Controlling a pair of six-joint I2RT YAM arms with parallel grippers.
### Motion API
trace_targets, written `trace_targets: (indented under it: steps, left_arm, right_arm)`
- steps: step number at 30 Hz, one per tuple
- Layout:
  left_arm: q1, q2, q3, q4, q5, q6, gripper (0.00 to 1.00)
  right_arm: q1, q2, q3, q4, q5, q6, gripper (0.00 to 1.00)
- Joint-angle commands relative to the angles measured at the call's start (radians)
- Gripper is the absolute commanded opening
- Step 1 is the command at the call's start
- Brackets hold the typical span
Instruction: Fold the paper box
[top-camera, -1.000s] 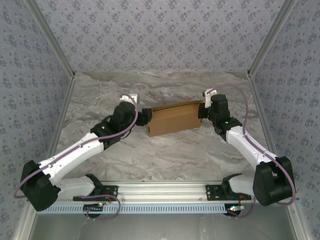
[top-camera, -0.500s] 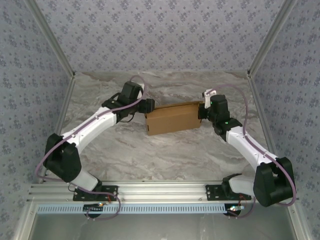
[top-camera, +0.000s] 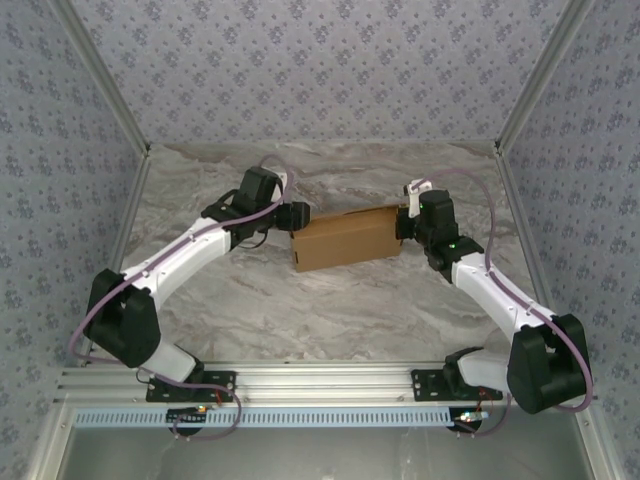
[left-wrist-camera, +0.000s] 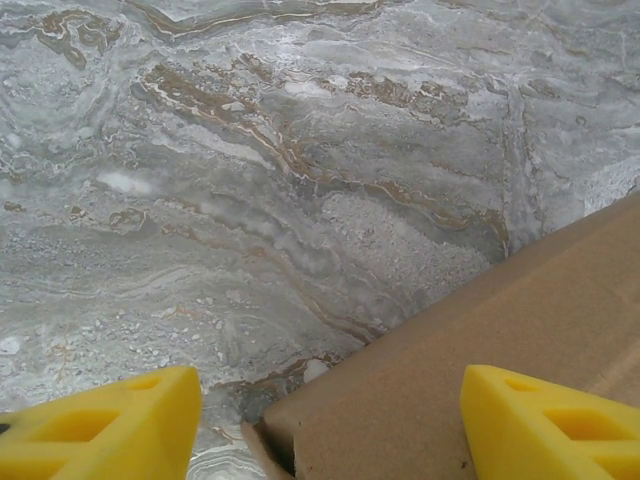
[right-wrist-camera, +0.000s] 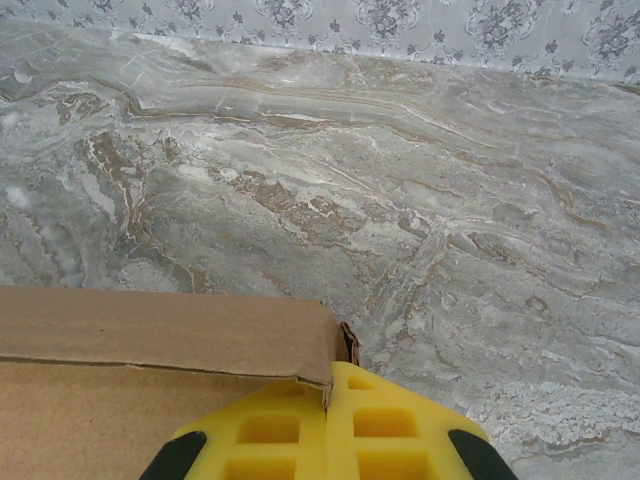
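Observation:
The paper box (top-camera: 345, 238) is a small brown cardboard box lying on the marble table, seen from above at the centre. My left gripper (top-camera: 293, 215) is at its left end, open; the yellow fingers (left-wrist-camera: 100, 425) straddle the box's corner (left-wrist-camera: 480, 370) without touching it. A loose flap edge shows at that corner. My right gripper (top-camera: 405, 222) is at the box's right end. Its yellow fingers (right-wrist-camera: 270, 435) are pressed together, with the top edge of the box's end wall (right-wrist-camera: 160, 335) pinched in the seam between them.
The marble tabletop (top-camera: 320, 300) is bounded by patterned walls at the back and sides, with metal rails (top-camera: 130, 215) along the edges. The arms' bases sit on the aluminium bar (top-camera: 320, 385) at the near edge.
The left arm has swung inward, its elbow now further right, and its gripper has shifted slightly toward the far left corner of the box. The box and right arm have stayed put.

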Motion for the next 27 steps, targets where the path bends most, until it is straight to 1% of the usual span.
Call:
trace_targets:
  steps: [1,3,9,16,20,27]
  left_arm:
    - [-0.006,0.007,-0.06,-0.054,0.025,-0.008,0.68]
    - [-0.012,0.005,-0.077,-0.04,0.023,-0.015,0.68]
    - [-0.03,0.007,-0.128,0.007,0.013,-0.043,0.67]
    - [-0.05,0.016,-0.129,0.023,-0.007,-0.051,0.67]
    - [-0.056,0.019,-0.126,0.026,-0.018,-0.053,0.67]
    - [-0.064,0.025,-0.123,0.028,-0.024,-0.054,0.67]
  right_arm:
    - [0.018,0.023,-0.027,-0.215,-0.022,0.01,0.08]
    - [0.017,0.022,-0.019,-0.225,-0.024,0.008,0.11]
    - [0.017,-0.016,0.007,-0.269,-0.039,0.007,0.25]
    - [0.021,-0.075,0.051,-0.346,-0.086,-0.006,0.4]
    - [0.021,-0.105,0.081,-0.393,-0.118,-0.019,0.47]
    - [0.021,-0.123,0.13,-0.435,-0.15,-0.03,0.53]
